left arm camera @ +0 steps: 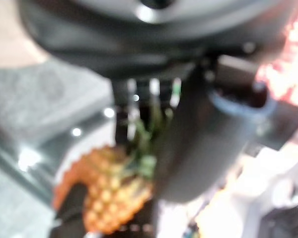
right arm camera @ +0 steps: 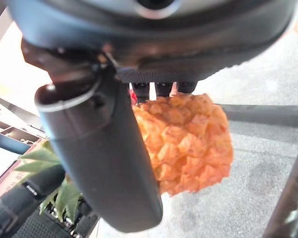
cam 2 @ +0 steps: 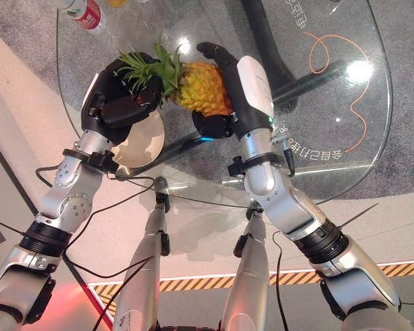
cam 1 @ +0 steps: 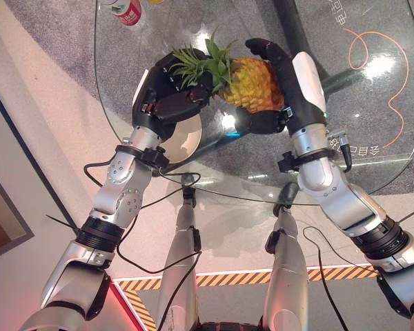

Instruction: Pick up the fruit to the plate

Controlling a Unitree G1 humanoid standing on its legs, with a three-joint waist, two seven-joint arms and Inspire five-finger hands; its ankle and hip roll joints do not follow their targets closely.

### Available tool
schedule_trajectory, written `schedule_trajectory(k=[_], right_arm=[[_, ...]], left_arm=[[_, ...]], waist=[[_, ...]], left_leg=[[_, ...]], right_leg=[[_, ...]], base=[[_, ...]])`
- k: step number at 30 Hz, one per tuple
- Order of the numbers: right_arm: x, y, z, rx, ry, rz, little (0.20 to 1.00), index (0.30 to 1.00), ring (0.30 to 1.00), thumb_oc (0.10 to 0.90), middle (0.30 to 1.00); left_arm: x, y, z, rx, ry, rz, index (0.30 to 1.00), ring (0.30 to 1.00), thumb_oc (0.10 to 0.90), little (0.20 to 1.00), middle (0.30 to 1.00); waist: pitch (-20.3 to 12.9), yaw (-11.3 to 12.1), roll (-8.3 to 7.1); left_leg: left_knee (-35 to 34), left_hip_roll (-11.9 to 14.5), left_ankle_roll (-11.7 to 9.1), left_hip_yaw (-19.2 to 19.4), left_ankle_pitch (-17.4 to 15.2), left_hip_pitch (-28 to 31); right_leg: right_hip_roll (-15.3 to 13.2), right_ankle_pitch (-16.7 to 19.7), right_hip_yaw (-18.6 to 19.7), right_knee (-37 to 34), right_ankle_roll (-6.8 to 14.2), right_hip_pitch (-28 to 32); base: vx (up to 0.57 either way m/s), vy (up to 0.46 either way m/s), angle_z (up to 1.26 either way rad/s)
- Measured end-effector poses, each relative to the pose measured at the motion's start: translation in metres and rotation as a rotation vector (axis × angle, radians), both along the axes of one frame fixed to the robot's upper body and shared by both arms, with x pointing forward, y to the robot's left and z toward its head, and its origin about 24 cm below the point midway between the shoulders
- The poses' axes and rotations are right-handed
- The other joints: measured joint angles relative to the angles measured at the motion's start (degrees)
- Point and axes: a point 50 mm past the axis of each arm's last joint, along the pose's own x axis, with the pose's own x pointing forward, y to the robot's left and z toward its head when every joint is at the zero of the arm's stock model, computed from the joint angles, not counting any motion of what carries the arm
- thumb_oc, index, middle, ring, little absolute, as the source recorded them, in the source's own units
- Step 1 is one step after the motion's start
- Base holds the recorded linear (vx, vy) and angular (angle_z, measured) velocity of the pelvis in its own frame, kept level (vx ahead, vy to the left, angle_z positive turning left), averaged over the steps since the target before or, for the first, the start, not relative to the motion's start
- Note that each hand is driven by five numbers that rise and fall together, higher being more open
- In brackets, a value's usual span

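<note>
1. Pineapple (cam 1: 252, 84), orange body and green leafy crown (cam 1: 203, 63), held on its side between both hands above the glass table (cam 1: 372, 152); lifted clear of the glass.
2. Right hand (cam 1: 290, 89) opening round the fruit's body: fingers over the far side, thumb under the near side, seen closely in the right wrist view, where the orange skin (right arm camera: 188, 144) sits just past the thumb (right arm camera: 104, 163).
3. Left hand (cam 1: 169, 93) clenched around the leafy crown, leaves sticking out between and above the dark fingers; same grip suggested in the left wrist view, fruit (left arm camera: 109, 193) beyond the thumb.
4. Plate (cam 1: 186, 141), pale and round, lying on the table mostly beneath the left hand, just beside and nearer than the crown; fruit body off to the plate's right, not over it.
5. Farther off, at the table's far edge: a red-and-white bottle (cam 1: 124, 10); an orange line (cam 1: 383, 62) looping on the glass top on the right.
6. Progress, as a judgement: grasp made, transfer roughly midway. Left to do: carry the fruit leftward and nearer until centred over the plate, lower it, loosen the left hand too, pull both away.
7. Risk: heavy, awkward shape; crown leaves a weak hold, yet most load likely on the left hand.
</note>
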Motion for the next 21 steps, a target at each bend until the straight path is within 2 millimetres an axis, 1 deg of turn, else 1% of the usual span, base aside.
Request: schedule_trajectory(k=[13, 21], right_arm=[[0.0000, 0.0006, 0.0001, 0.004, 0.000, 0.002, 0.900, 0.900, 0.900, 0.800, 0.900], [-0.0002, 0.0040, 0.0001, 0.021, 0.001, 0.013, 0.900, 0.900, 0.900, 0.800, 0.900]], left_arm=[[-0.0003, -0.0041, -0.0009, -0.036, -0.009, 0.044, 0.300, 0.300, 0.100, 0.200, 0.300], [0.0002, -0.0085, -0.0050, -0.048, 0.005, 0.118, 0.300, 0.300, 0.100, 0.200, 0.300]], waist=[[0.00, 0.07, 0.00], [0.00, 0.18, 0.00]], left_leg=[[0.00, 0.00, 0.00, 0.00, -0.01, -0.01], [-0.01, 0.00, 0.00, 0.00, -0.01, -0.01]], right_leg=[[0.00, -0.01, 0.00, -0.01, 0.00, -0.01], [0.00, -0.01, 0.00, -0.02, 0.00, -0.03]], base=[[0.00, 0.000, 0.00], [0.00, 0.000, 0.00]])
